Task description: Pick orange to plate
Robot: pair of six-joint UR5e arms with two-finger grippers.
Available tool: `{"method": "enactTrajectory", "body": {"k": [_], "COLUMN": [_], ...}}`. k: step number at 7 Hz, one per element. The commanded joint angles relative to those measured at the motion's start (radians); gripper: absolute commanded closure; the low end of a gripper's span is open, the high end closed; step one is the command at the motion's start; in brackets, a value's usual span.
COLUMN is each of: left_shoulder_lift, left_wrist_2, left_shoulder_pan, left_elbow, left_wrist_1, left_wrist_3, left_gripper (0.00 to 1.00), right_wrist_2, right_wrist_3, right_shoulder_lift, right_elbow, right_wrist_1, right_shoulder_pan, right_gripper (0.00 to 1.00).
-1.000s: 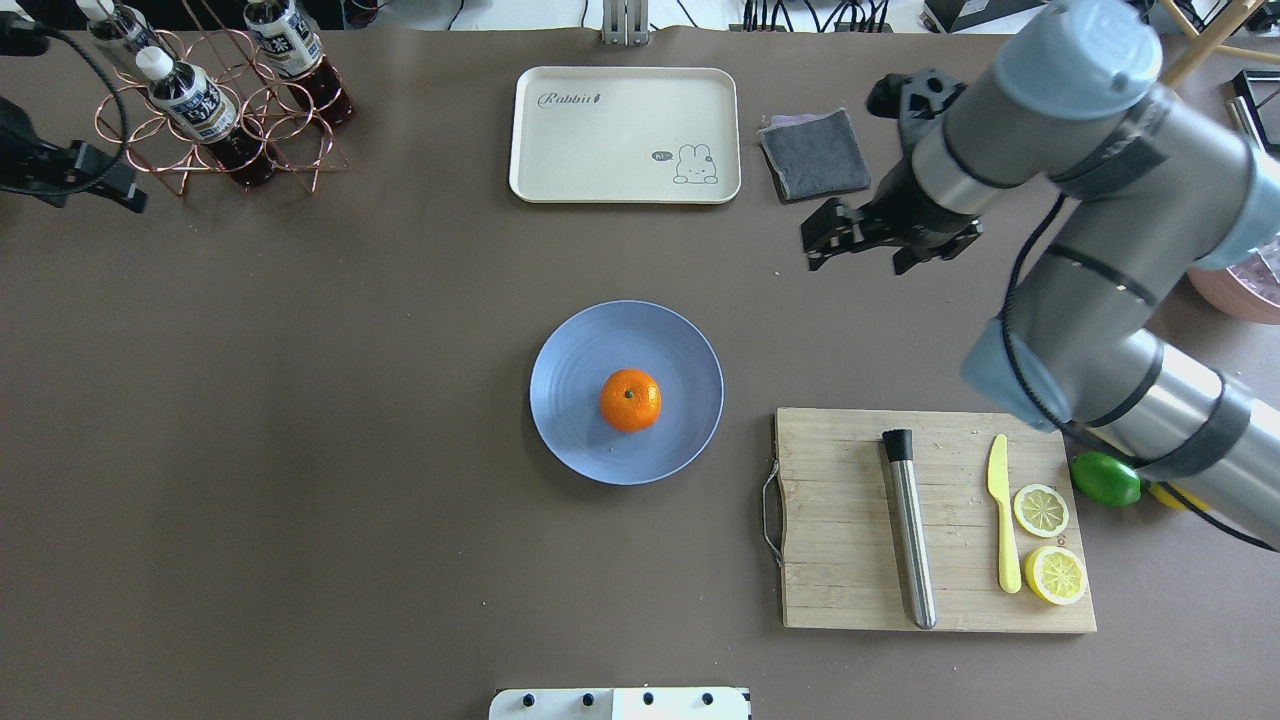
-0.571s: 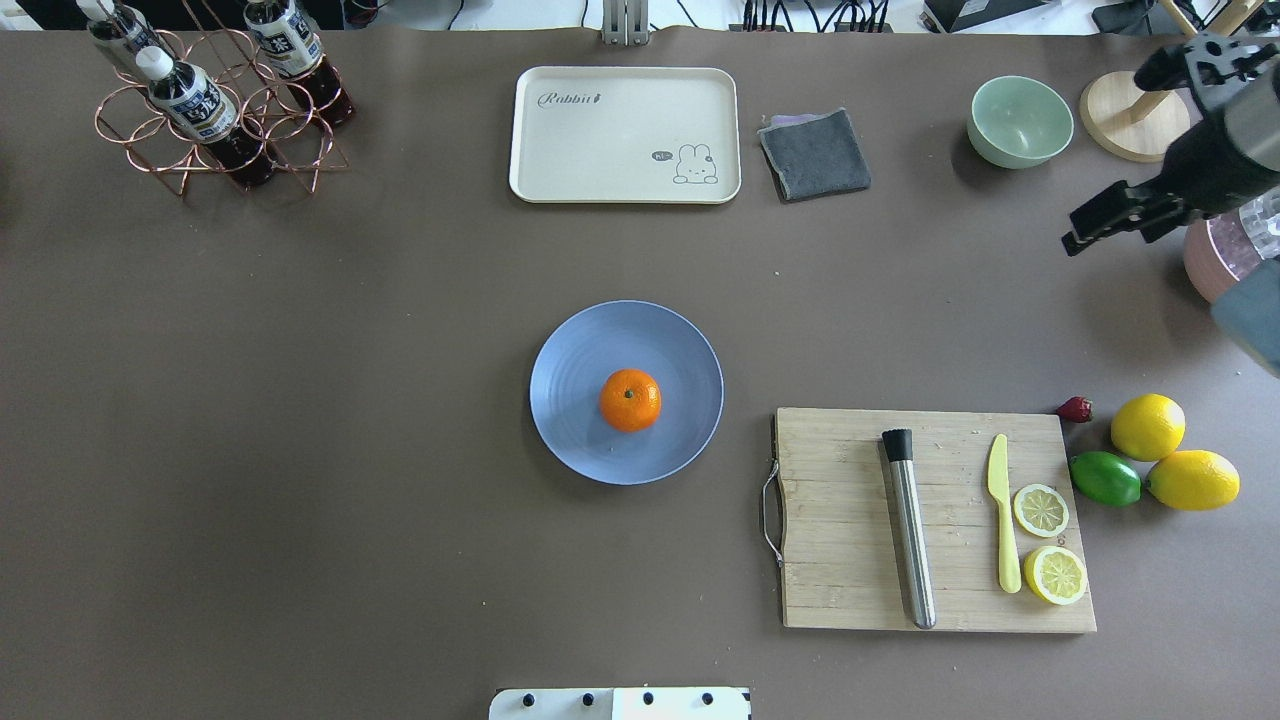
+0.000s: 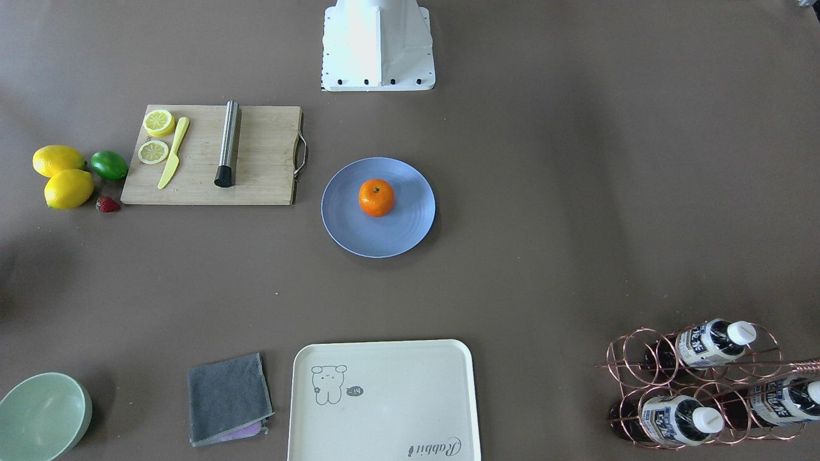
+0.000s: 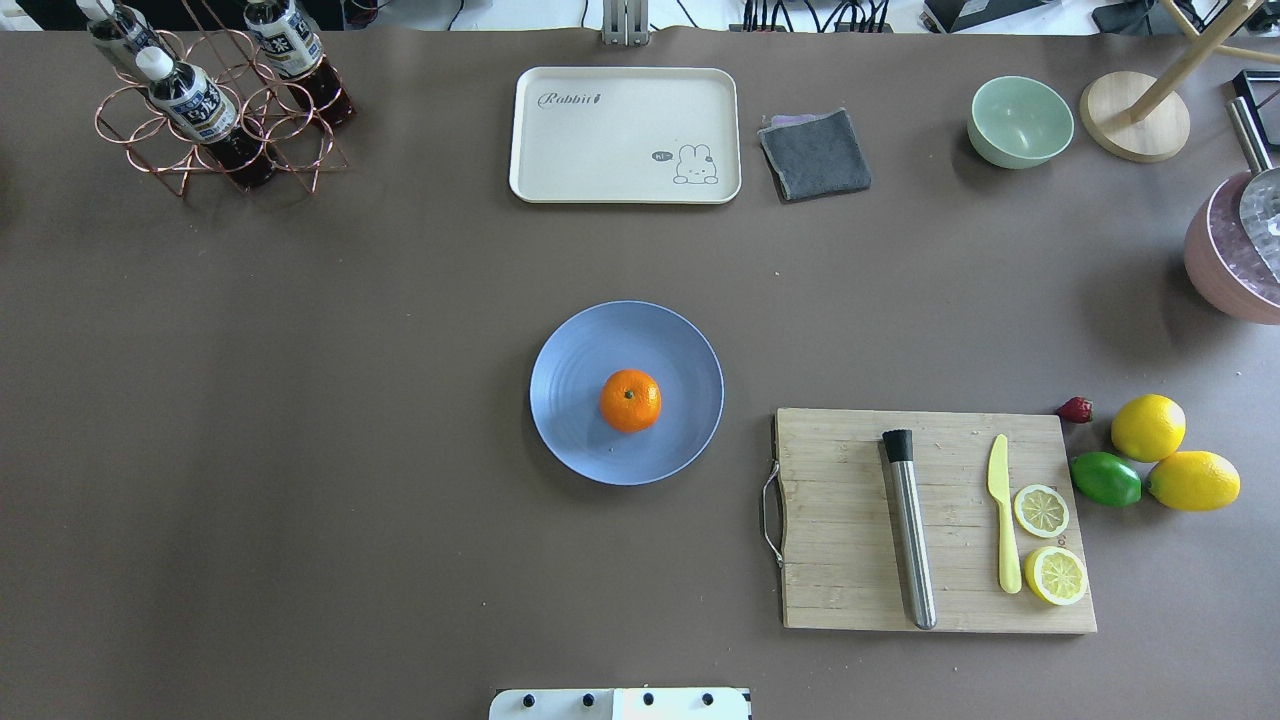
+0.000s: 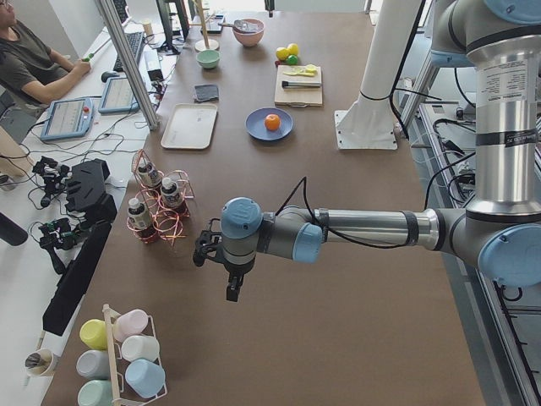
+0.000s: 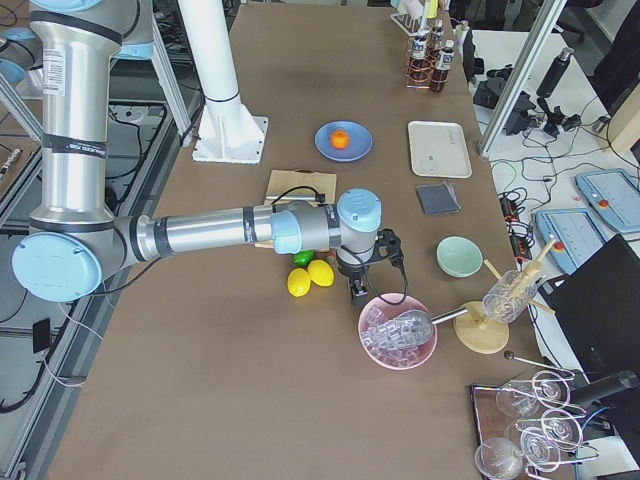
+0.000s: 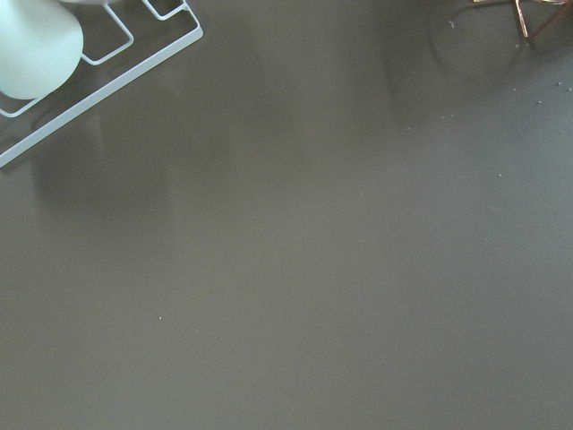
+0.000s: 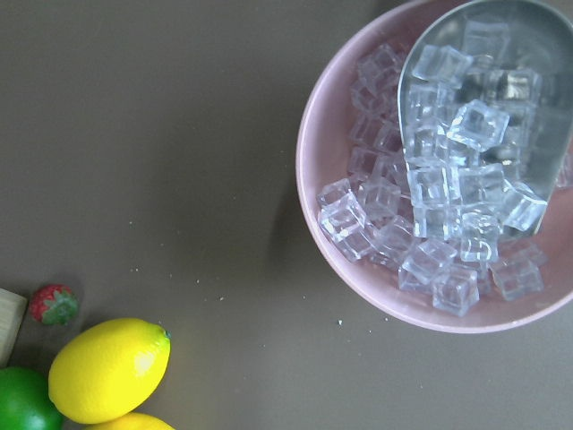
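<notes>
The orange [image 4: 630, 400] sits stem-up just right of centre on the pale blue plate [image 4: 578, 425] in the middle of the table, seen also as orange [image 3: 377, 197] on plate [image 3: 392, 235]. Nothing touches it. Neither gripper appears in the overhead or front views. The left gripper [image 5: 232, 288] hangs far off by the bottle rack at the table's left end. The right gripper [image 6: 357, 290] hovers between the lemons and the pink ice bowl at the right end. I cannot tell whether either is open or shut.
A cutting board [image 4: 850, 580] with a steel muddler [image 4: 910, 530], yellow knife and lemon slices lies right of the plate. Lemons [image 4: 1148, 427], a lime [image 4: 1105, 478], a strawberry, a pink ice bowl [image 8: 322, 134], a green bowl [image 4: 1019, 120], a grey cloth, a cream tray [image 4: 625, 135] and a bottle rack [image 4: 200, 110] ring the table.
The right arm has swung away to the right and left the overhead view, uncovering the green bowl and lemons. The left gripper left that view's left edge. Orange and plate stayed put.
</notes>
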Motion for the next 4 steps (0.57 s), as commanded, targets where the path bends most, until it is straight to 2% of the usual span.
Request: {"method": "enactTrajectory", "body": {"k": [1, 4], "left_shoulder_lift": [0.009, 0.010], "left_wrist_2": [0.006, 0.006], "left_shoulder_pan": [0.000, -0.002], "left_elbow": [0.010, 0.013], "left_wrist_1": [-0.003, -0.001], "left_wrist_3": [-0.006, -0.009], "left_gripper": [0.03, 0.03], "right_wrist_2": [0.037, 0.052], "right_wrist_3": [-0.036, -0.042], "right_shoulder_lift": [-0.053, -0.087], "right_elbow": [0.006, 0.028], "right_wrist_1": [0.012, 0.011], "right_shoulder_pan": [0.041, 0.058], "right_gripper": [0.00, 0.00]}}
